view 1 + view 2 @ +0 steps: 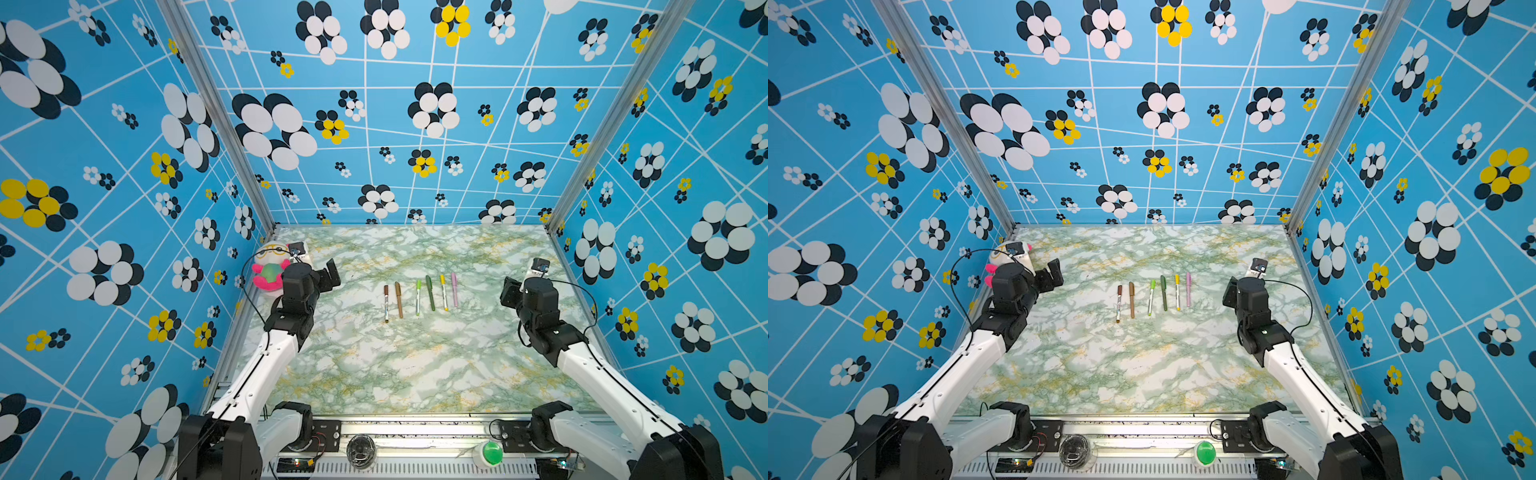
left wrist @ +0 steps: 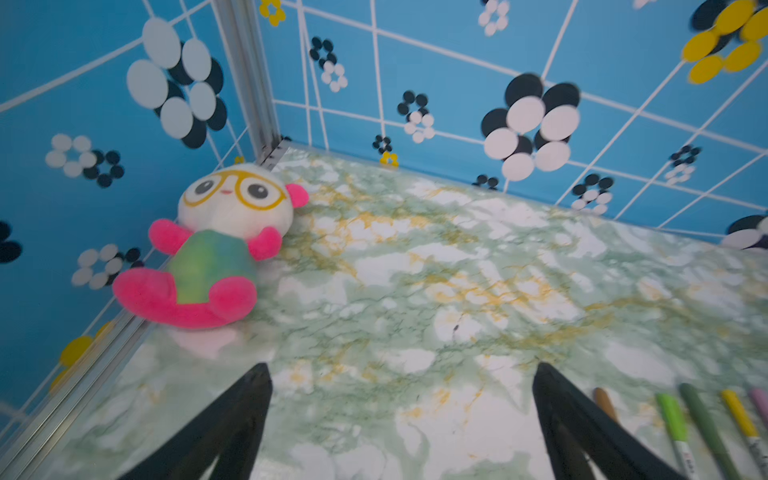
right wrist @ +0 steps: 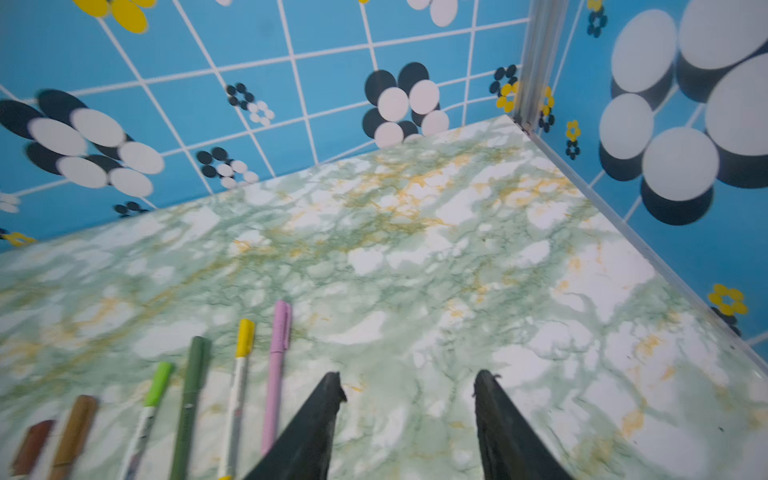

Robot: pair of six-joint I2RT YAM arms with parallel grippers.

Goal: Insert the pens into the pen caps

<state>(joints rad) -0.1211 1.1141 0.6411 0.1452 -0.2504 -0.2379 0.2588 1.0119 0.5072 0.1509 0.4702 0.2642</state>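
Pens lie in a row on the desk, well right of the plush toy, pen caps fitted. Left fingers, near the toy, gape wide, empty; right fingers, beyond the row from the toy, stand apart, empty.

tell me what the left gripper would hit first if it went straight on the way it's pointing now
Probably bare table top: the left gripper, jaws open, aims between the plush toy and the pens, touching neither. Depth is unclear; the back wall lies beyond.
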